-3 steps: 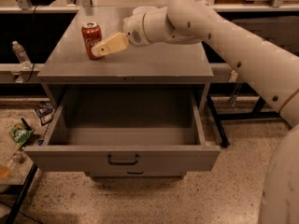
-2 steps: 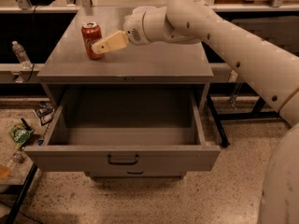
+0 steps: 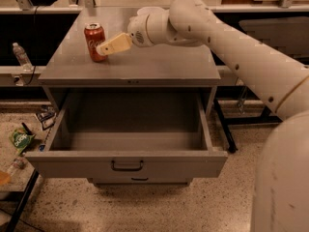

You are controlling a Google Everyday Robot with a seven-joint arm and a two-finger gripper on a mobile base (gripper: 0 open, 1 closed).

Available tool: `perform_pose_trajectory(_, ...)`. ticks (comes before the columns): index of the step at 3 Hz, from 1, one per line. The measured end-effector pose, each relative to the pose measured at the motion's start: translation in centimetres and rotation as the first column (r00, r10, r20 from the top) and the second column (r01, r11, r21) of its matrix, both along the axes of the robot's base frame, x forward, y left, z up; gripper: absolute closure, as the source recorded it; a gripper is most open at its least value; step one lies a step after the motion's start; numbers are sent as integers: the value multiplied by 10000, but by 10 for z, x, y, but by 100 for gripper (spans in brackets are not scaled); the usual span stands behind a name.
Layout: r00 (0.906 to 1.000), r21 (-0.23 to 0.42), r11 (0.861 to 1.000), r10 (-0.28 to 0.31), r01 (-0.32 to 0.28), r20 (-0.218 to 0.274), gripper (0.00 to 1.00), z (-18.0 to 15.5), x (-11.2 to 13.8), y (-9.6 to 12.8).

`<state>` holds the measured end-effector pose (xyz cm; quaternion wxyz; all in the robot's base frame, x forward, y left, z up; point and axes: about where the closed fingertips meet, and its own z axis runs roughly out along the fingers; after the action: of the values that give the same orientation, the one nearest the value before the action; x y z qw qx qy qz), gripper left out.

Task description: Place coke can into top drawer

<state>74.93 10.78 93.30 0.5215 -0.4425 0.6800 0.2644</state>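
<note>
The coke can (image 3: 94,41) stands upright on the grey cabinet top (image 3: 145,64), near its front left. My gripper (image 3: 103,49) reaches in from the right, and its tan fingers (image 3: 116,44) lie right beside the can's right side, near touching it. The top drawer (image 3: 126,162) is pulled wide open below, and nothing shows inside it. Its dark curved handle (image 3: 127,166) sits centred on the front panel.
A lower drawer front with a smaller handle (image 3: 139,180) sits under the open drawer. A plastic bottle (image 3: 21,56) stands on a ledge at the left. A green bag (image 3: 20,140) and other litter lie on the floor at the left. My arm (image 3: 241,57) spans the right side.
The gripper has barely shifted and stays beside the can. The can and drawer have not moved.
</note>
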Motion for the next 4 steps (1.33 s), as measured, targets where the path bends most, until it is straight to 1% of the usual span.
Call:
perform_pose_trajectory(1, 10000, -26, 10000, -77, 77, 48, 0, -13, 29, 6)
perform_pose_trajectory(2, 9999, 274, 9996, -12, 16, -141, 0, -32, 64, 24)
perform_pose_trajectory(3, 9996, 510, 9987, 98, -85, -250, 0, -40, 81, 40)
perform_pose_trajectory(4, 9976, 827, 9955, 509, -469, -464, 26, -49, 88, 67)
